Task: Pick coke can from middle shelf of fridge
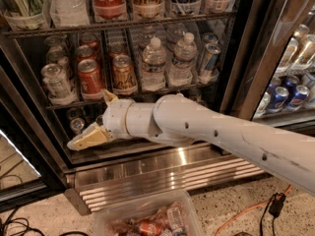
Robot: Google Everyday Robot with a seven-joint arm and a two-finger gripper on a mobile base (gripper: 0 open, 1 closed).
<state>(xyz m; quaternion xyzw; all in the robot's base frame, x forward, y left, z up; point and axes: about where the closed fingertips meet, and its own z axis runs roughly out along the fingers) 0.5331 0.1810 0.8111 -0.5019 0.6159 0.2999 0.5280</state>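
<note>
Below the middle shelf (162, 89) of the fridge (237, 48), the end effector (91, 119) hangs with fingers spread wide, holding nothing. The coke can (90, 79) stands upright on that shelf, directly above it, long axis vertical; a rise is required.

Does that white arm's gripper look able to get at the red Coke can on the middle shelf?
Probably yes. The gripper hangs just below the coke can, jaws spread. The can stands at the front of the middle shelf with nothing before it, so the gripper need only rise.
</note>
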